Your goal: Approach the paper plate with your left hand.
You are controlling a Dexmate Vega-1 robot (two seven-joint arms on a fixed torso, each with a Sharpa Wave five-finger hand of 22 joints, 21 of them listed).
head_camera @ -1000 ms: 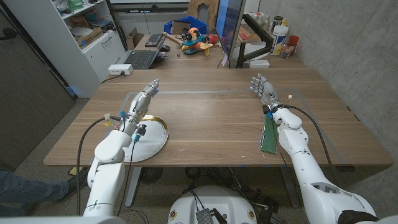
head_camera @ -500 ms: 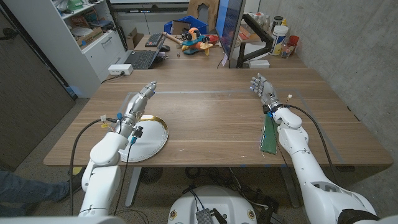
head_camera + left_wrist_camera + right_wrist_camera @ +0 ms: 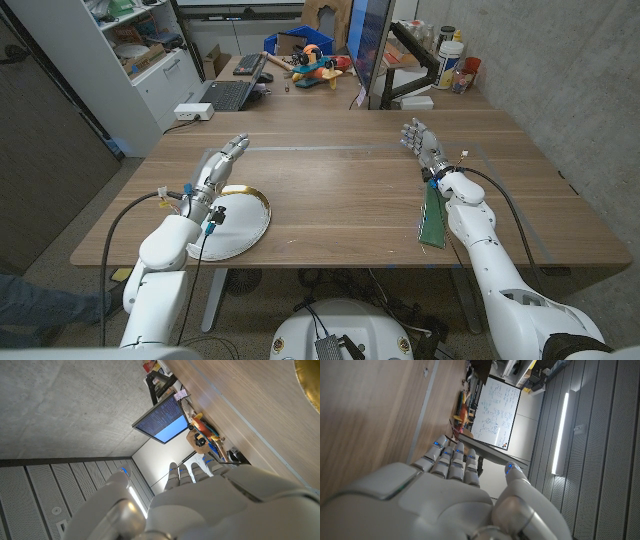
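Observation:
A white paper plate (image 3: 238, 226) with a gold rim lies near the table's front left edge. My left hand (image 3: 221, 169) hovers just beyond the plate's far left rim, fingers straight and close together, holding nothing; its wrist and forearm cover the plate's left part. A sliver of the gold rim (image 3: 309, 376) shows in the left wrist view, beyond my left hand (image 3: 200, 505). My right hand (image 3: 423, 142) stands open over the table's right side, fingers up and apart, far from the plate; its palm (image 3: 440, 495) shows in the right wrist view.
A green circuit board (image 3: 434, 215) lies under my right forearm. A laptop (image 3: 227, 94), a white power box (image 3: 193, 112), toys (image 3: 315, 66) and a monitor (image 3: 372, 45) stand beyond the table's far edge. Shelves (image 3: 140, 50) stand at the back left.
My left hand and forearm have shifted a little to the left along the plate's far left rim. The right arm has stayed put.

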